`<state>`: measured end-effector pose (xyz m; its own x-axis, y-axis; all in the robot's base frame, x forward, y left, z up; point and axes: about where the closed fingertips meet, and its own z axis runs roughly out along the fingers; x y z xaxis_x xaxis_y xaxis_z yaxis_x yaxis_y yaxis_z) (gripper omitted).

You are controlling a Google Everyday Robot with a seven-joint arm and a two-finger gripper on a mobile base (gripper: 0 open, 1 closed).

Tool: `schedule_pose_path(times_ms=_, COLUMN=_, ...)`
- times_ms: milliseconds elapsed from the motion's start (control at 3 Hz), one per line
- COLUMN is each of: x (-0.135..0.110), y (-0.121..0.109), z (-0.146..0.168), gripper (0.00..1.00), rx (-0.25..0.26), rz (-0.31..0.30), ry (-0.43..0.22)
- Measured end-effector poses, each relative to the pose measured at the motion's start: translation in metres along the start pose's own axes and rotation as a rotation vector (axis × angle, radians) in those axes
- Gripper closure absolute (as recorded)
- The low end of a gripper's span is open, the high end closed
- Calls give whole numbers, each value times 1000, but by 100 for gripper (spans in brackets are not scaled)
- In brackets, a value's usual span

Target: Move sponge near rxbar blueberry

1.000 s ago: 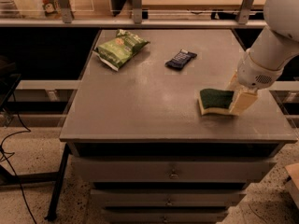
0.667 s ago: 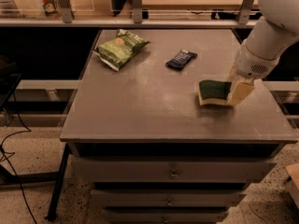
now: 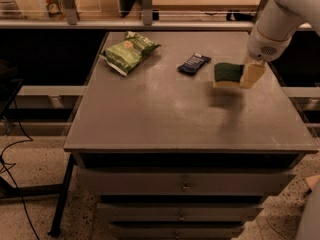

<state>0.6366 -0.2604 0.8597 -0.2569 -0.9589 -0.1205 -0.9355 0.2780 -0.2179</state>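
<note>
The sponge (image 3: 227, 74), dark green on top with pale yellow foam below, hangs in the air above the right part of the grey table (image 3: 150, 119), with its shadow on the surface beneath it. My gripper (image 3: 248, 74) is shut on the sponge's right end, coming down from the white arm at the upper right. The rxbar blueberry (image 3: 193, 63), a small dark navy wrapper, lies flat on the table just left of the sponge, a short gap apart.
A light green crinkled snack bag (image 3: 130, 51) lies at the table's back left. A rail and shelf with containers (image 3: 75, 4) run behind the table. Drawers (image 3: 185, 186) sit under the tabletop. Cables lie on the floor at the left.
My gripper has lifted the sponge off the table and carried it back and to the left, toward the rxbar blueberry.
</note>
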Motion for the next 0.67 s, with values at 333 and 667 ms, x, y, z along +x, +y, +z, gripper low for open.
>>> schedule_pose_path(times_ms=333, x=-5, y=-21, z=0, gripper=100, rx=57, rz=36, ry=-32)
schedule_pose_path(times_ms=667, x=-19, y=-33, z=10, gripper=100, rx=100, rz=60, ry=-83)
